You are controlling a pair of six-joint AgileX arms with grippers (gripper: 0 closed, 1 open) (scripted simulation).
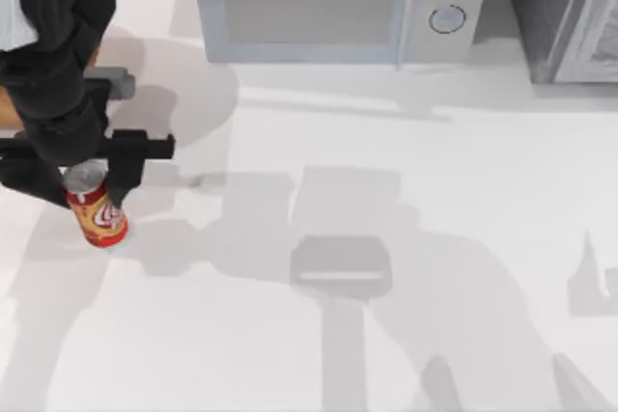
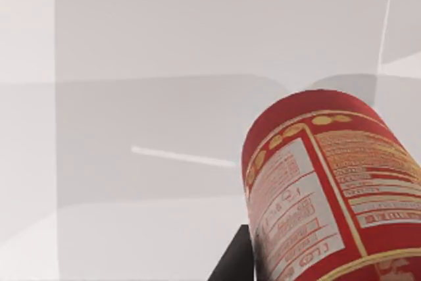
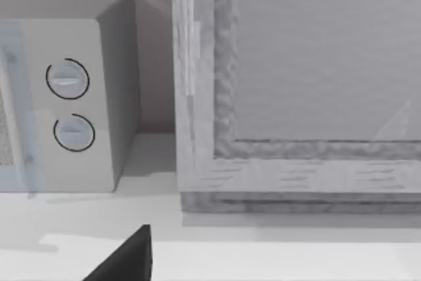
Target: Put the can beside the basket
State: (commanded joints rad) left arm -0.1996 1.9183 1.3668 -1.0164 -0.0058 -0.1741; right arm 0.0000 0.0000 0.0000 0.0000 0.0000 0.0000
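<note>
Can [image 1: 97, 211] upright at table's [image 1: 406, 200] left edge, clamped between left gripper [image 1: 92, 173] fingers from above, long axis vertical; basket mostly hidden behind that arm; right gripper's state unclear.

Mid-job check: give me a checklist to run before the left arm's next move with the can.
1. Can upright: ok, silver top up, near the table's left edge.
2. Left hand on station: ok, directly over the can.
3. Can resting on the table: cannot tell; the left arm covers only its top, but neither contact nor a gap can be made out at its base.
4. Can beside the basket: cannot tell; just an orange-brown sliver shows at the left edge under the arm.
5. Right hand out of the way: ok, parked facing the microwave at the back.
</note>
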